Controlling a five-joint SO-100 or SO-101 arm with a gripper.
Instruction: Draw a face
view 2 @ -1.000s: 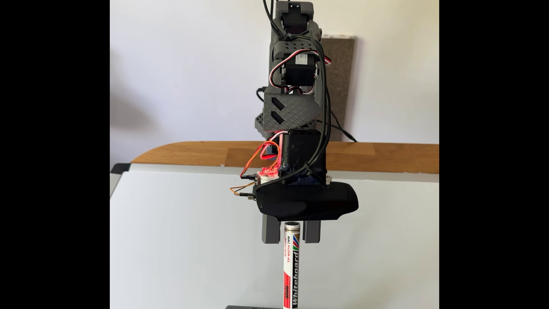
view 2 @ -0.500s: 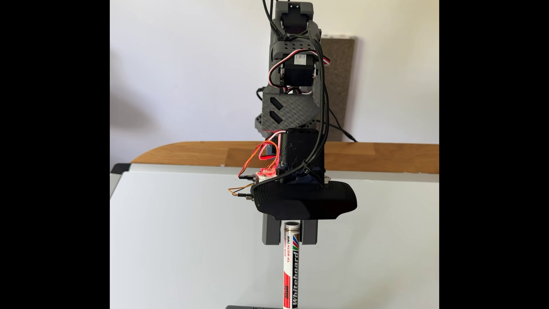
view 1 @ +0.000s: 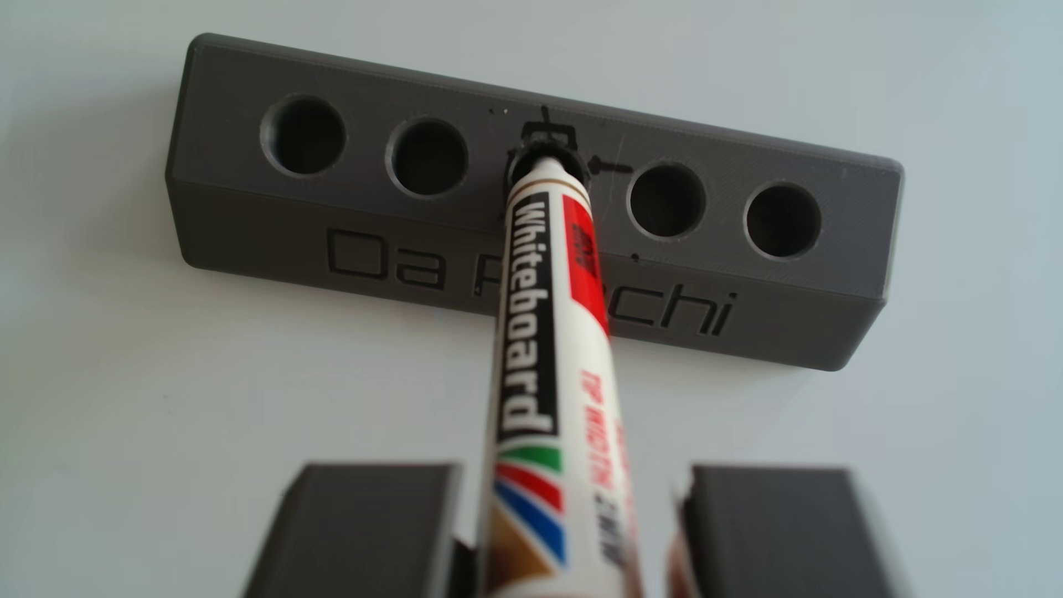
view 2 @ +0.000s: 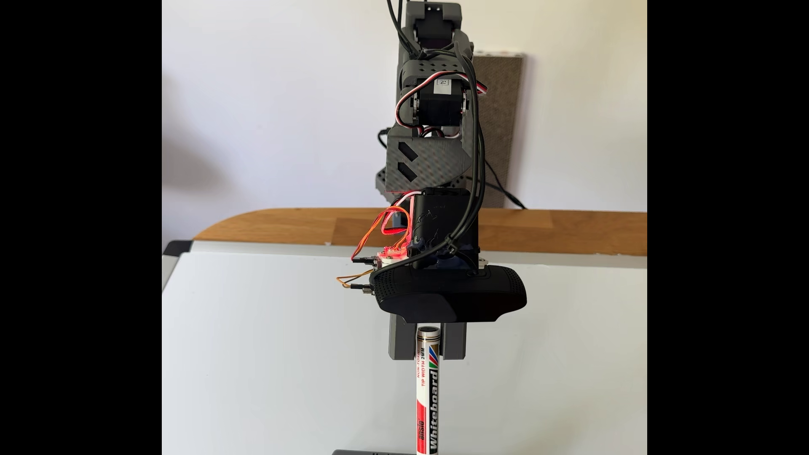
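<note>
whiteboard marker (view 2: 428, 393) upright in grey holder's (view 1: 402, 241) middle hole | gripper (view 2: 428, 345) flanks its upper barrel, grip unclear | light, stiff, slick; pinch above label

Your arm (view 2: 431, 148) is built of dark grey printed plastic, with rows of small diamond-shaped perforations on its panels and two slanted slots cut in the middle shell. Black motor blocks sit between the sections; the upper one carries a small white label. Black cables (view 2: 475, 144) run down the right side in the fixed view, joined by red, white and black twisted wires. Near the wrist, orange and red wires loop by a small board glowing red. A wide black camera (view 2: 451, 295) sits above the hand (view 2: 428, 356), whose two fingers (view 1: 356, 529) are plain grey rectangular blocks.
</note>
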